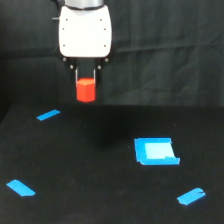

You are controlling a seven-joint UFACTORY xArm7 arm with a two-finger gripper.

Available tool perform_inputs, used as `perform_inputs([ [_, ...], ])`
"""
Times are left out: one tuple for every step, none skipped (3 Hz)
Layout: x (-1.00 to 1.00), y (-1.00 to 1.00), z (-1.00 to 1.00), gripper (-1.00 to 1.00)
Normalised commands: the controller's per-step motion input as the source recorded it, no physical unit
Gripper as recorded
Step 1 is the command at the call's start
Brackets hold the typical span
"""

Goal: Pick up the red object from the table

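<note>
The red object (85,90) is a small red-orange faceted block. It hangs between the fingers of my gripper (85,85), near the top middle of the exterior view. The gripper is shut on it and holds it clear above the black table (100,170). The white gripper body (85,31) is right above it. The block's top is visible between the fingers.
A blue square piece (156,151) lies on the table at the exterior view's right. Short blue tape strips lie at the back left (48,115), front left (20,188) and front right (190,196). A dark curtain (170,55) hangs behind.
</note>
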Motion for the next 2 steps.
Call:
perform_inputs([
  [-0.05,-0.09,0.15,-0.99],
  [-0.02,-0.08,0.05,-0.99],
])
